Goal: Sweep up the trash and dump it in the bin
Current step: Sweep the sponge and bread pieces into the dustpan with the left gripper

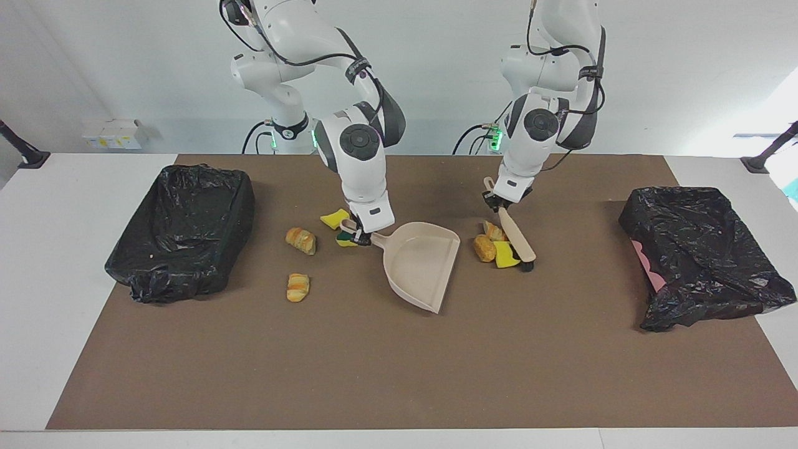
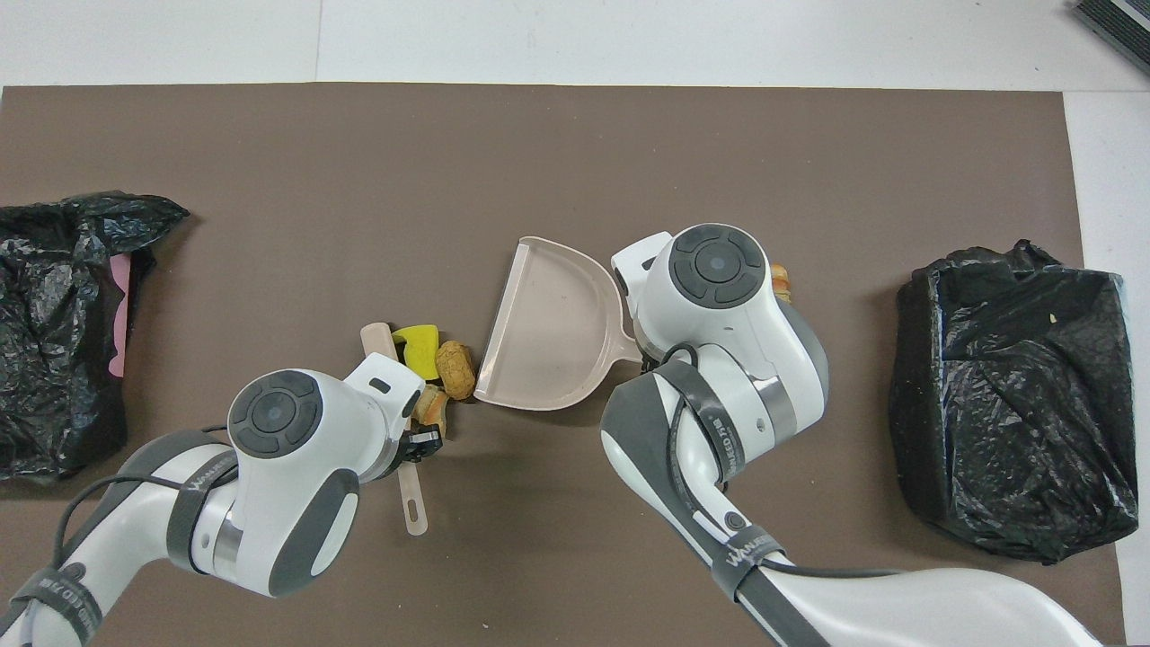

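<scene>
1. Brown matting covers the worktop; the beige dustpan at mid-mat is the landmark.
2. The right end effector pinches the dustpan's handle; the left end effector pinches the brush.
3. Three pieces of the trash lie touching the brush head, just beside the dustpan's open mouth; the rest lies beside its handle.
4. The scraps look light and soft, likely rolling; sweeping suits them better than gripping.
5. Open mat separates the dustpan from each black-lined bin.

The beige dustpan looks like smooth plastic. The two black bin bags are thin, shiny, crinkly plastic. The flat brown table mat looks matt.
</scene>
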Controlling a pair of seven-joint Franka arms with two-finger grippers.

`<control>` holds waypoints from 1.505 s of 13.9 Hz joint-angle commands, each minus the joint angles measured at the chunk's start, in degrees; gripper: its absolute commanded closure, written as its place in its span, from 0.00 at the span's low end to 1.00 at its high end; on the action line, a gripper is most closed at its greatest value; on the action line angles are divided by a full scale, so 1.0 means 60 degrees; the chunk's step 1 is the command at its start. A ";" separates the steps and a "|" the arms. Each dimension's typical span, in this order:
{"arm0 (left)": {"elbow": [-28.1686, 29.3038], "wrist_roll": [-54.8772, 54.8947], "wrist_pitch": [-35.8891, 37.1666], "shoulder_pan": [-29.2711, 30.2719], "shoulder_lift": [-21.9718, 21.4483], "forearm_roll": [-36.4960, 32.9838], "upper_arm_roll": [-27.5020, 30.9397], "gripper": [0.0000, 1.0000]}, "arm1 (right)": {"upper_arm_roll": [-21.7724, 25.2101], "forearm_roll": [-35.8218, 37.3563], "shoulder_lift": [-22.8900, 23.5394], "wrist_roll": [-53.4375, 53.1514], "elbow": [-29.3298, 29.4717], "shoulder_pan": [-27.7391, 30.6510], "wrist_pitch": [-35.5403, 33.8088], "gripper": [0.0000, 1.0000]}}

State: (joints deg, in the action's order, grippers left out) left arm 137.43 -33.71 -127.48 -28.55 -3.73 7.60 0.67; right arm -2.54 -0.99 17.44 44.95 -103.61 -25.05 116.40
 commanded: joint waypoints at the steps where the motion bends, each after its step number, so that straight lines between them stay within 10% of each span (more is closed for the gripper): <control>1: -0.0228 0.0183 -0.0125 -0.0280 0.0313 0.0491 0.0109 1.00 | -0.0074 0.0077 -0.0006 0.0652 -0.0090 0.0102 -0.0094 1.00; 21: -0.1796 0.2703 -0.0579 -0.1160 0.1221 0.5895 -0.0066 1.00 | -0.0060 0.0942 0.0067 0.2087 -0.0339 0.0161 -0.0065 1.00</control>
State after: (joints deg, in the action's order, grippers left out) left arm 128.84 -18.53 -130.90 -35.51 1.63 40.09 -0.05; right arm -2.49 3.45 18.01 55.40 -105.08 -24.86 116.40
